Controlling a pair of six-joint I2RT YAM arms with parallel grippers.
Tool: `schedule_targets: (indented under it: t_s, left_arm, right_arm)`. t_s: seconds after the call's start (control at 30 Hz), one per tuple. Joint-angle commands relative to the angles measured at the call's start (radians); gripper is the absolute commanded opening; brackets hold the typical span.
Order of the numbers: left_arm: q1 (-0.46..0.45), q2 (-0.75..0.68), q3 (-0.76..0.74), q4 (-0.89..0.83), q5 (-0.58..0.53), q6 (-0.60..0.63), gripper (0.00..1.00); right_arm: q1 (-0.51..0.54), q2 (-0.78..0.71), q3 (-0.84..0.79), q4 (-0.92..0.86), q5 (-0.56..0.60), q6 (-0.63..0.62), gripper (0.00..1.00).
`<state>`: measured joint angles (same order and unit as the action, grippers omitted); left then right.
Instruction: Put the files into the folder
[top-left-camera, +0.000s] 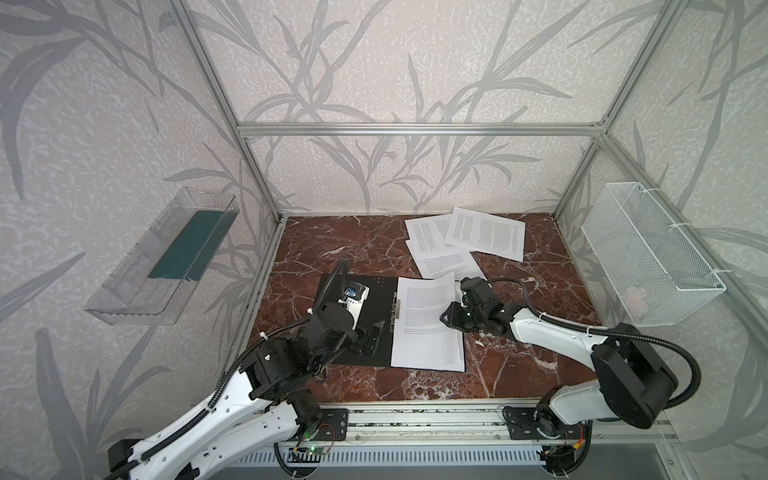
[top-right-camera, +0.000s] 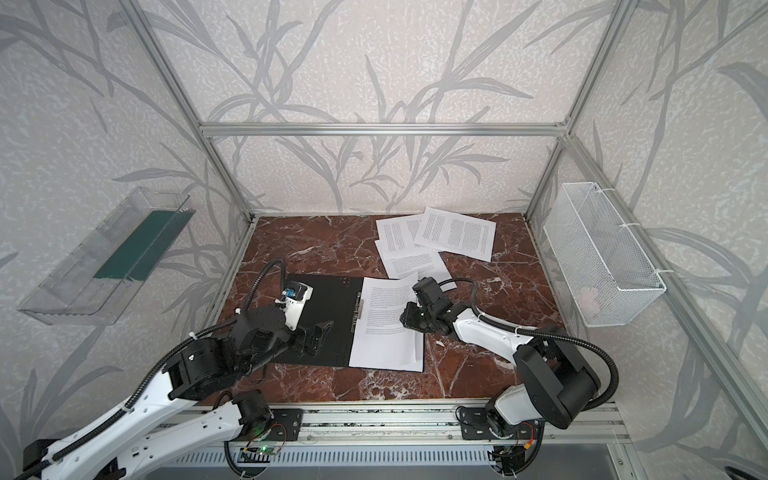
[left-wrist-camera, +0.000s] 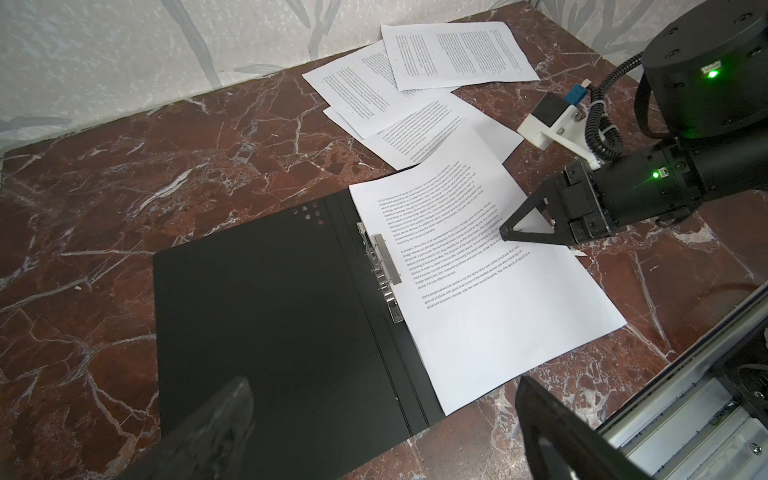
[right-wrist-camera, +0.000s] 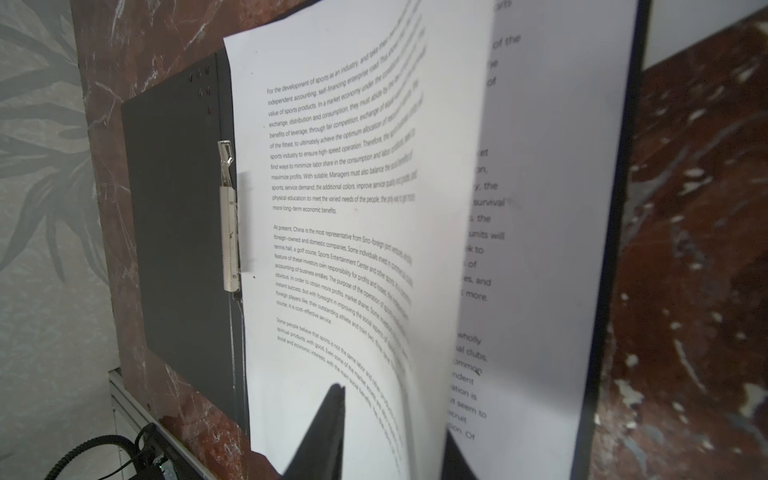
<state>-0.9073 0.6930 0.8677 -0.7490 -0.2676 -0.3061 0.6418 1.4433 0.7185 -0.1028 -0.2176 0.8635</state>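
Observation:
The folder lies open on the marble table, black inside up, its metal clip at the spine. A printed sheet rests on its right half, with another sheet under it. My right gripper is at that top sheet's right edge. Its fingers stand apart with the lifted, curled paper edge between them. My left gripper hovers wide open over the folder's near left part, holding nothing. Several loose files lie fanned at the back right.
A clear plastic tray hangs on the left wall and a white wire basket on the right wall. Aluminium frame posts stand at the back corners. A metal rail runs along the table's front edge.

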Motion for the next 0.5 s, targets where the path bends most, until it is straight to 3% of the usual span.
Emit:
schedule_targets:
  t_s: [0.0, 0.2, 0.47]
  left_arm:
    - [0.007, -0.003, -0.01, -0.024, -0.001, 0.001, 0.99]
    - [0.007, -0.003, -0.01, -0.024, 0.001, 0.001, 0.99]
    - [0.007, -0.006, -0.01, -0.026, 0.004, 0.001, 0.99]
  right_arm:
    - [0.004, -0.017, 0.012, -0.025, 0.021, -0.008, 0.38]
    - [0.004, -0.03, 0.025, -0.078, 0.055, -0.022, 0.55]
    - [-0.044, -0.092, 0.072, -0.238, 0.204, -0.106, 0.92]
